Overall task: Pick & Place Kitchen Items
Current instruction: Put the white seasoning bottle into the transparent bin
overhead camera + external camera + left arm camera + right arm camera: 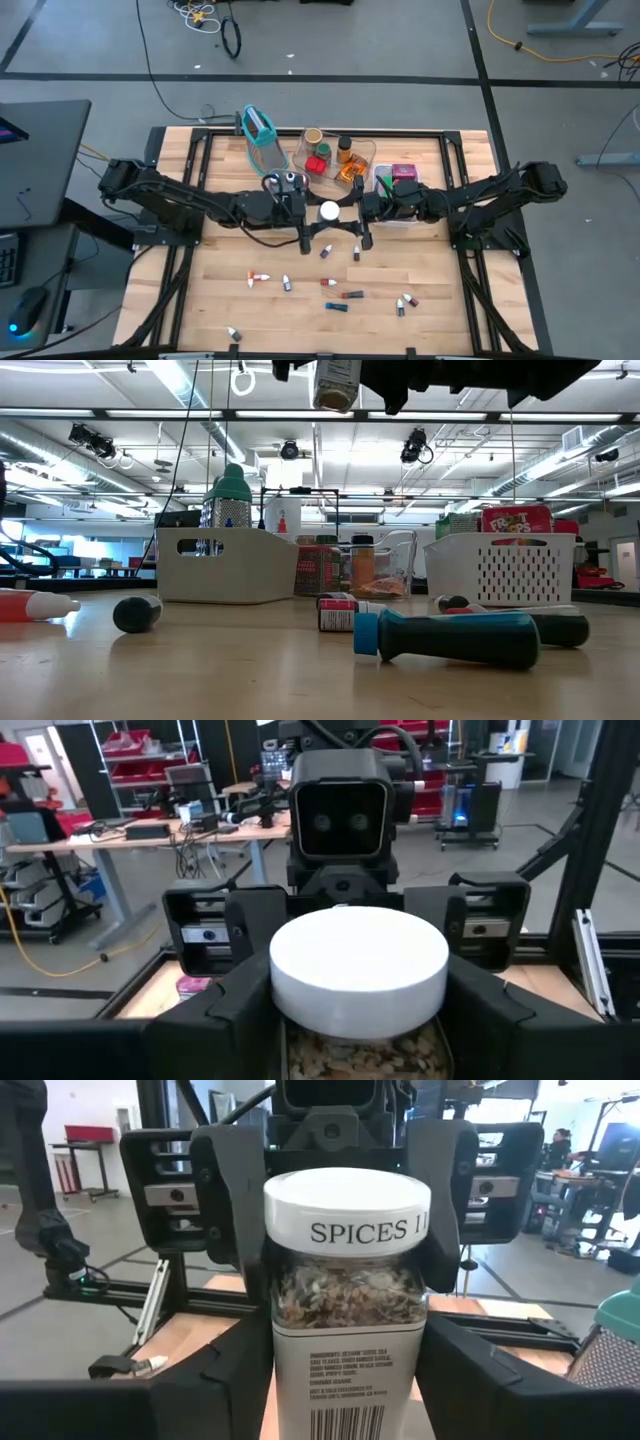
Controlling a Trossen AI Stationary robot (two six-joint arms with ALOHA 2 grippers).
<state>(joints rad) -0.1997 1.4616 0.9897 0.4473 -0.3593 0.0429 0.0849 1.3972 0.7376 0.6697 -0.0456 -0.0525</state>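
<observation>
A spice jar [328, 211] with a white lid, a clear band of dried flakes and a white label hangs upright high over the table's middle. It also shows at the top of the low view as the jar [335, 385]. My left gripper [312, 212] reaches in level from the table's left and is opening around the jar's top. My right gripper [345, 211] comes level from the table's right, facing the left one, and is shut on the jar lower down. My left gripper is letting go of the jar's top, at the lid's sides and the glass just under it [297, 1042]. The fingers come level from the table's left. The jar stands upright between them, lifted clear of the table. My right gripper has the jar's labelled body [290, 1380], below the band of flakes, between its two fingers [225, 1380]. The fingers come level from the table's right, one on each side. The jar stays upright, lid up, well above the table.
Several small capped vials [330, 290] lie scattered on the near half of the table. At the far edge stand a teal-rimmed holder [260, 135], a clear tray [362, 150] with jars, and a white basket [384, 182] with a pink packet.
</observation>
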